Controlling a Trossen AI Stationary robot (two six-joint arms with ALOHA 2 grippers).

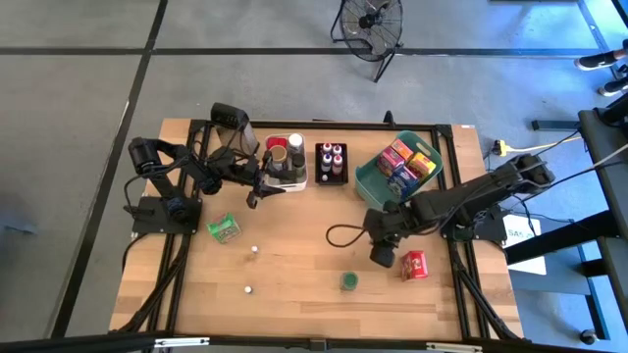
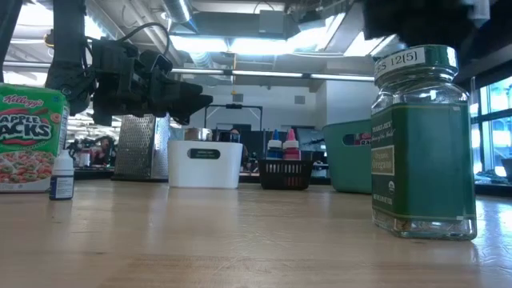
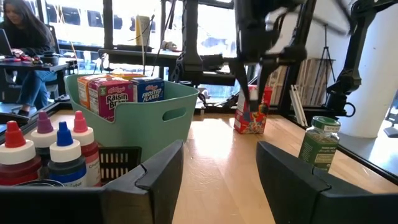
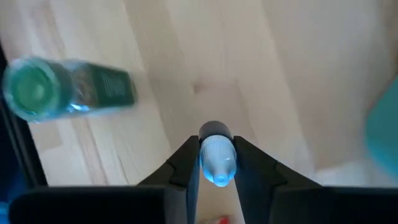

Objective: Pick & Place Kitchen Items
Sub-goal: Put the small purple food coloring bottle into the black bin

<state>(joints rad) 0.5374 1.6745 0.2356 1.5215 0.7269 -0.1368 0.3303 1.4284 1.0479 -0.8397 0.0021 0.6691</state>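
Right hand (image 4: 214,163) around capped bottle (image 4: 216,160), mid-table.

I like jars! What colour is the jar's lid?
Green, on the spice jar; clearest in the right wrist view.

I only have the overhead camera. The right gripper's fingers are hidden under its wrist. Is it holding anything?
Observer: Yes. Its wrist view shows the right gripper shut on a small bottle with a pale cap.
Operator: And the left one?
Observer: The left gripper is open, with nothing between its fingers.
Operator: Is the green jar upright?
Observer: Yes. The low view shows the green-labelled glass jar standing upright with its lid on.
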